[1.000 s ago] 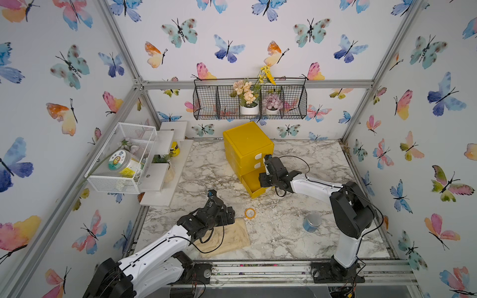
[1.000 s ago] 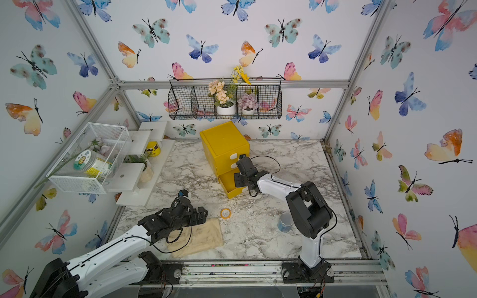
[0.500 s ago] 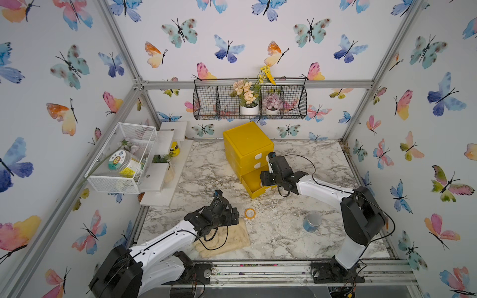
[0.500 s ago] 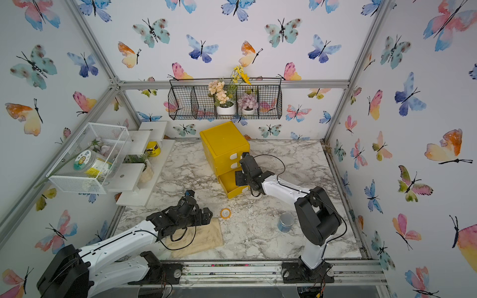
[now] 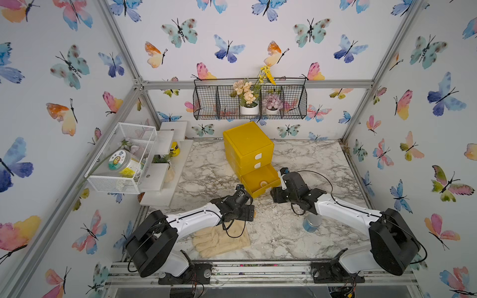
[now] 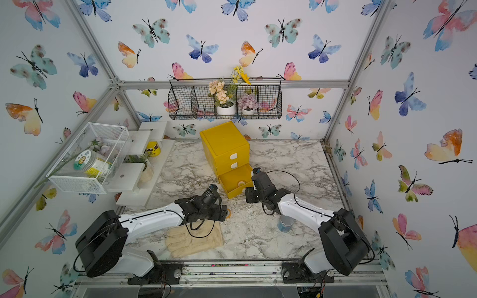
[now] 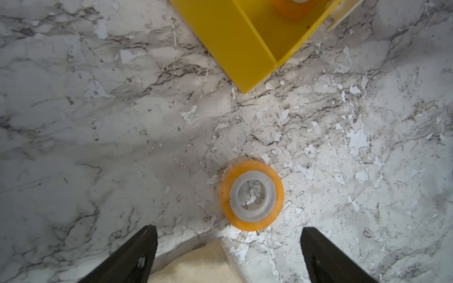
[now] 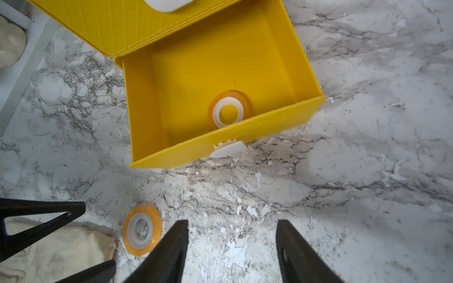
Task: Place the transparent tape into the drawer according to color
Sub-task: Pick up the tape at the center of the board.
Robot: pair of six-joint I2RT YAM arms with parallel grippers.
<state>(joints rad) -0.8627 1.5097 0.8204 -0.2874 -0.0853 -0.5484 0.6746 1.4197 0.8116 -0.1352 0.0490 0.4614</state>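
Your left jaws gape near the orange tape ring [image 7: 252,193] on the counter [image 7: 98,122]; your right jaws stand apart, empty.

Left arm [image 5: 191,219] and right arm [image 5: 343,209] — glossy white links between bulky black joint housings, thin black cables looping at the wrists. Left tool [image 7: 228,229] and right tool [image 8: 232,221] carry black tapered fingers.

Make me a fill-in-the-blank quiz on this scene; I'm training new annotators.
The tape ring lying on the table is tinted ____.
The yellow cabinet has its ____ drawer pulled open.
The left gripper has its jaws ____.
The beige glove lies beneath the ____ arm.
Missing words: orange; bottom; open; left.
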